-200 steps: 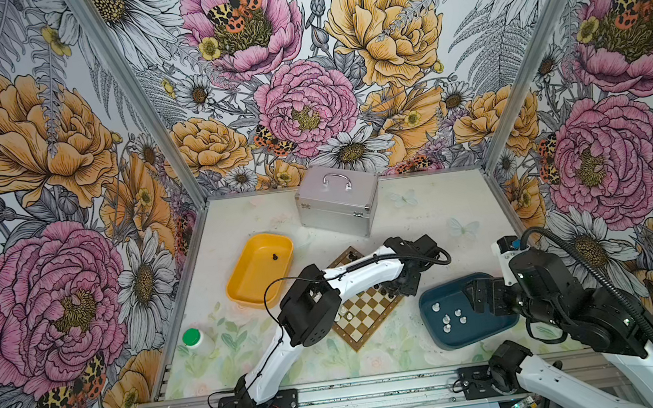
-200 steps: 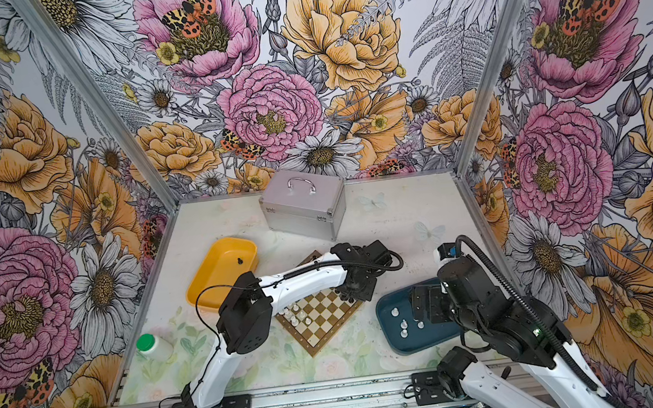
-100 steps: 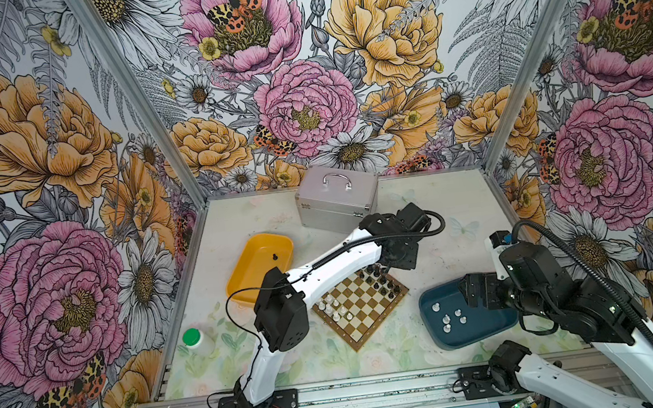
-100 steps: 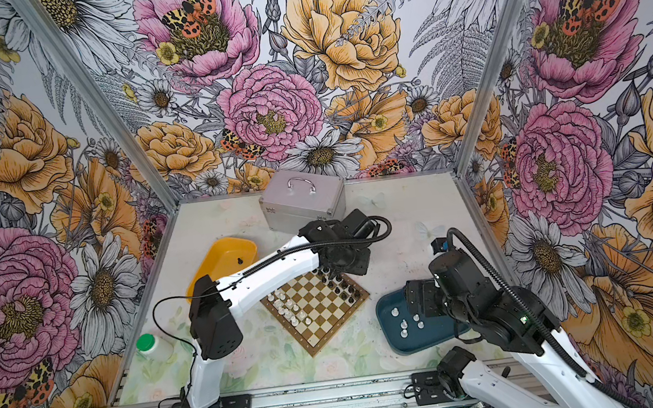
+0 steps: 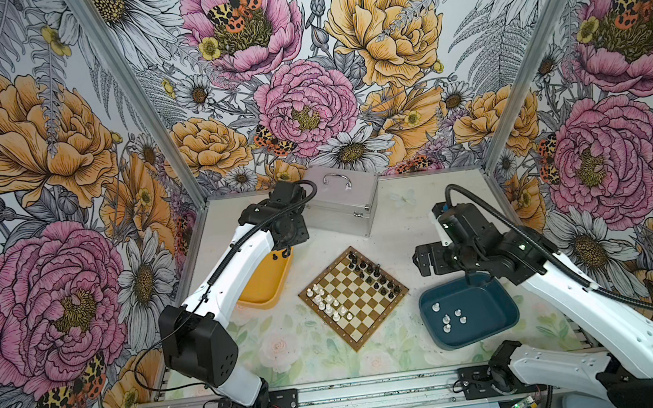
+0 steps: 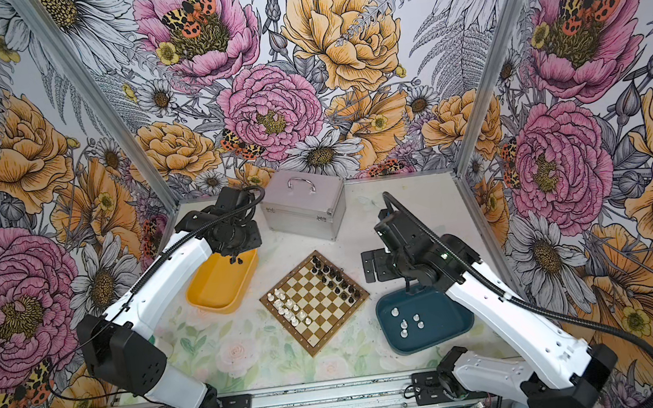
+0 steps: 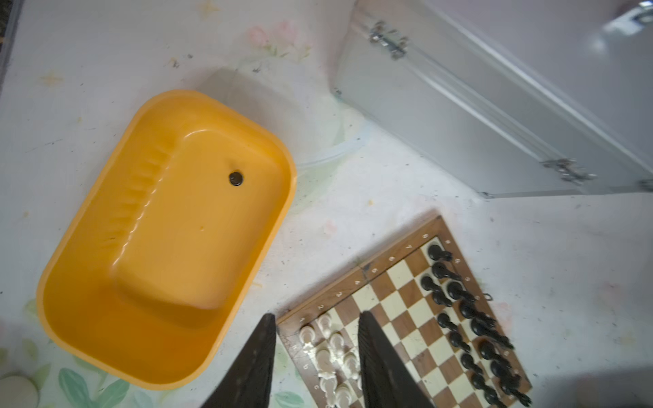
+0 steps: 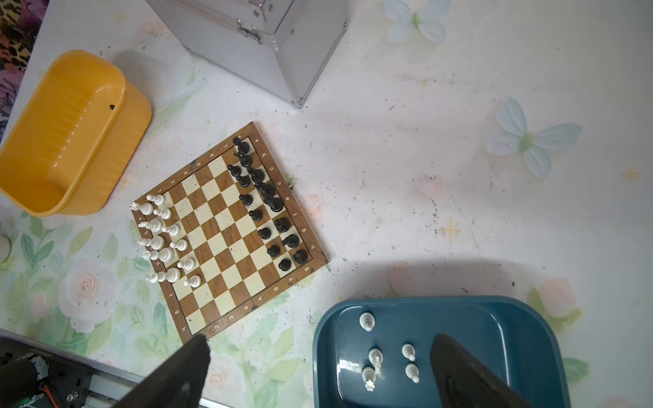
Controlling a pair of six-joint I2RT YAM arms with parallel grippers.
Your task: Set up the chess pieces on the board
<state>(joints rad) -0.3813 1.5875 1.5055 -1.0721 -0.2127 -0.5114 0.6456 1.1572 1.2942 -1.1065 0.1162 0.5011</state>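
The board lies at a slant in mid-table, its rim also showing in the wrist views. White chess pieces fill its left side and black ones its far right side. Several white pieces lie in the dark teal tray. One black piece sits in the yellow tray. My left gripper hangs open and empty over the yellow tray's far end. My right gripper is wide open above the teal tray's near-board rim, holding nothing.
A shut silver case with a handle stands at the back, just behind the board and next to my left wrist. Patterned walls close in the table on three sides. A metal rail with the arm bases runs along the front.
My left gripper has drawn away from the black side of the board and swung left to above the yellow tray, its jaws parting. The right arm has reached further in over the table.
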